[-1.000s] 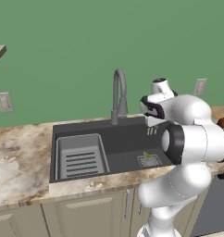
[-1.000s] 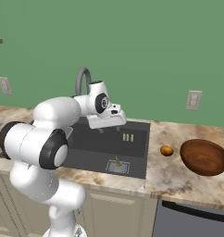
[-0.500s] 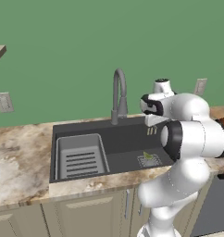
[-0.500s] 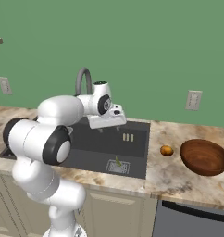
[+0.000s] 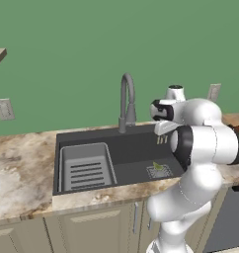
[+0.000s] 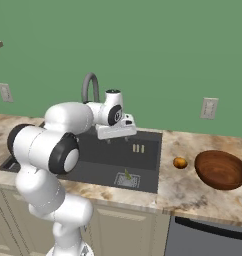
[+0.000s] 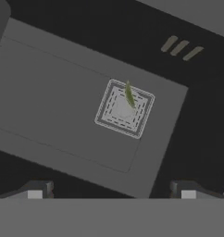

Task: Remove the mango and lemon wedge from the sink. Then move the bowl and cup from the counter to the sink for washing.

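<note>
gripper wide apart above sink, lemon wedge on drain

- You are looking at a home-style kitchen, rendered rather than real: surfaces are flat and evenly lit.
- A beige-and-brown marbled counter runs along a plain green wall, with pale cabinet doors below it.
- Set into the counter you have a dark grey sink holding a lighter slotted tray insert, a square drain grate, and a grey gooseneck faucet behind it.
- White wall outlets sit just above the counter.
- A dark appliance front stands beside the cabinets.
- A reddish-brown bowl rests on the counter, as dishes do in a kitchen.
</note>
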### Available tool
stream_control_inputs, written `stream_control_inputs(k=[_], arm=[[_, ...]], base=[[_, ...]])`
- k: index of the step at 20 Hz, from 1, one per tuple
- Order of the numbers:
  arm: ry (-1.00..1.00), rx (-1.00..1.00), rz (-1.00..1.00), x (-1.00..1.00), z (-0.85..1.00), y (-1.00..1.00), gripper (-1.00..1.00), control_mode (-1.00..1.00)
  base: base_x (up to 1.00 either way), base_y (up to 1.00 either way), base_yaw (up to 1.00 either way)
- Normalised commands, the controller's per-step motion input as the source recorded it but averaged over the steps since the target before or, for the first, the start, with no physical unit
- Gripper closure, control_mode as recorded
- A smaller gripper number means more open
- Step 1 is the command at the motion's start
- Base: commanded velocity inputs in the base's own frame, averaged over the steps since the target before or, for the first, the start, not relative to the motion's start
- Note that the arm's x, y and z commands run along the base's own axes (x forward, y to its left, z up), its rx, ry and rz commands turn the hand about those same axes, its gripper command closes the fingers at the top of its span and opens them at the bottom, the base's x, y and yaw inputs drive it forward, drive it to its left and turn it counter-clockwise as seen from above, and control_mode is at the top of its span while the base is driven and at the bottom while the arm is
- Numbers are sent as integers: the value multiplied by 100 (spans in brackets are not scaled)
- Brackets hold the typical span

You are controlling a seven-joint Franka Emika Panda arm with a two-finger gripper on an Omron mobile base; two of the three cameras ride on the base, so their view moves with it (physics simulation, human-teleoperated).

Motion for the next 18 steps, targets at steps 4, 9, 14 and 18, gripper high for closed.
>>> stream_control_inputs(k=[4,9,14,18], arm=[[0,1,7,19,-8,3,-100,-100],[0,0,7,20,-6,0,-100,-100],[0,0,6,19,-5,0,-100,-100],[-3,1,6,11,-7,0,-100,-100]], base=[[0,0,0],[0,0,0],[0,0,0],[0,0,0]])
